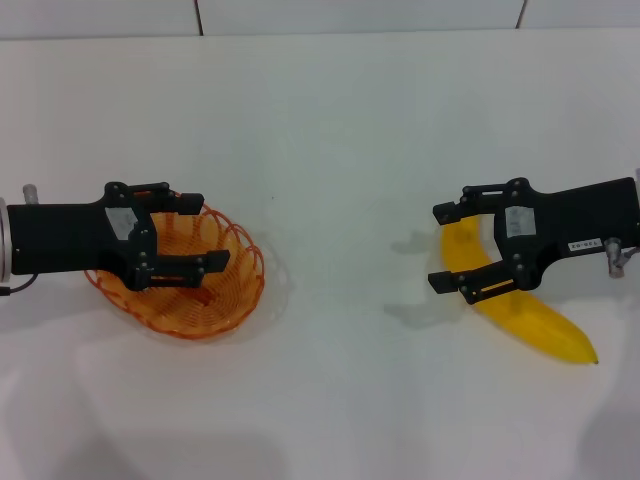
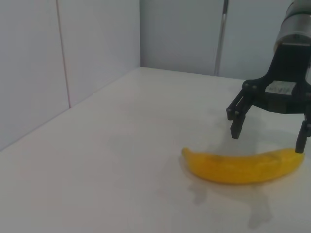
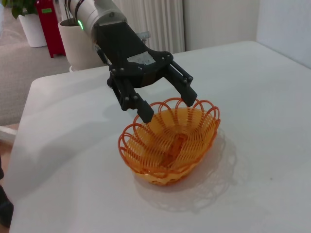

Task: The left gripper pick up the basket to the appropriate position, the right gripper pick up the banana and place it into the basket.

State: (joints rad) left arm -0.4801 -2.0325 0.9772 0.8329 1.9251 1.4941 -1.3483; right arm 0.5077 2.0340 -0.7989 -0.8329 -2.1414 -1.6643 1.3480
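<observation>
My black two-fingered left tool (image 1: 190, 232) hangs wide open, empty, over the shallow orange wire-rimmed basket (image 1: 230, 285). Right tool (image 1: 462, 247) also open, empty, straddling the bright yellow curved banana (image 1: 525, 315) below on the white surface (image 1: 340, 150). I'd lower squarely, then close.

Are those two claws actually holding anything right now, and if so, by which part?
Nothing is held. The left gripper hangs open over the basket, and the right gripper hangs open over the banana, whose one end lies free on the table.
</observation>
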